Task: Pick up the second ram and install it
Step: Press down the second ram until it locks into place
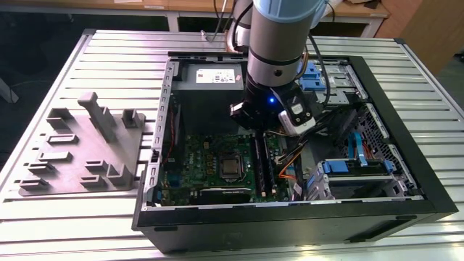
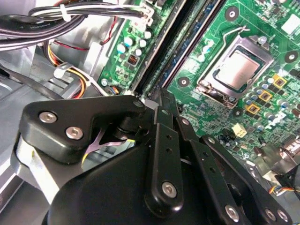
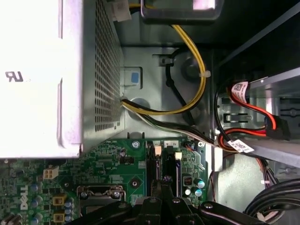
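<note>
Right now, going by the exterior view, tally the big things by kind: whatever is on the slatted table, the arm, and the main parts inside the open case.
Computer case: 1
Grey holder tray: 1
Robot arm: 1
Power-supply box: 1
Motherboard: 1
Processor socket: 1
Total: 6

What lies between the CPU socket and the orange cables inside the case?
The long black memory slots, seen in the exterior view.

Exterior view: high, well back from the end effector (image 1: 262,129), angled down. Both wrist views: close behind the end effector, facing the motherboard (image 2: 262,28) below, shared by all.
</note>
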Robot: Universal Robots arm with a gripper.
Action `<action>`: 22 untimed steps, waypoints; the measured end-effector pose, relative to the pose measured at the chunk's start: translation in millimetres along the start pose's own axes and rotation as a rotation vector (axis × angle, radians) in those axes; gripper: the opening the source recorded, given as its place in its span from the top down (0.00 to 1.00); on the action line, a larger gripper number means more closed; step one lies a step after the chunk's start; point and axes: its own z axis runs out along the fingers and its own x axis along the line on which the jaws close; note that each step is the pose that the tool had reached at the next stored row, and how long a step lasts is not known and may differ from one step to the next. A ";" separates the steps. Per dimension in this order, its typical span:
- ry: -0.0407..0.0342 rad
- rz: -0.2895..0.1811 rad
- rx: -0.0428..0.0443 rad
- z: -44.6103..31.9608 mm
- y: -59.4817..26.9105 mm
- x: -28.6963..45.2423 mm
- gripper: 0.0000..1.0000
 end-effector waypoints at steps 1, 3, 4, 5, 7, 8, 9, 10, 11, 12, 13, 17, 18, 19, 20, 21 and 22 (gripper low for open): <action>-0.0001 0.000 -0.0003 0.3 1.3 0.1 0.90; -0.0001 0.000 -0.0007 1.5 4.5 0.1 0.90; -0.0002 0.000 -0.0009 2.5 5.1 0.3 0.90; -0.0001 0.000 -0.0006 4.8 5.8 0.5 0.90; -0.0001 0.000 -0.0007 5.6 5.9 0.6 0.90; 0.0000 0.000 -0.0005 5.6 5.9 0.6 0.90; 0.0000 0.000 -0.0005 5.6 5.9 0.6 0.90; 0.0000 0.000 -0.0004 5.6 5.9 0.6 0.90; -0.0002 0.000 -0.0009 5.9 6.6 0.7 0.90; -0.0002 0.000 -0.0009 6.1 7.5 0.8 0.90; -0.0001 0.000 -0.0007 6.3 8.3 0.8 0.90; -0.0001 0.000 -0.0009 9.2 9.9 1.2 0.90; -0.0001 0.000 -0.0007 10.1 9.8 1.3 0.90; -0.0001 0.000 -0.0008 10.6 9.8 1.3 0.90; 0.0000 0.000 -0.0006 10.6 9.8 1.4 0.90; 0.0000 0.000 -0.0005 10.6 9.8 1.4 0.90; 0.0000 0.000 -0.0007 10.8 9.8 1.4 0.90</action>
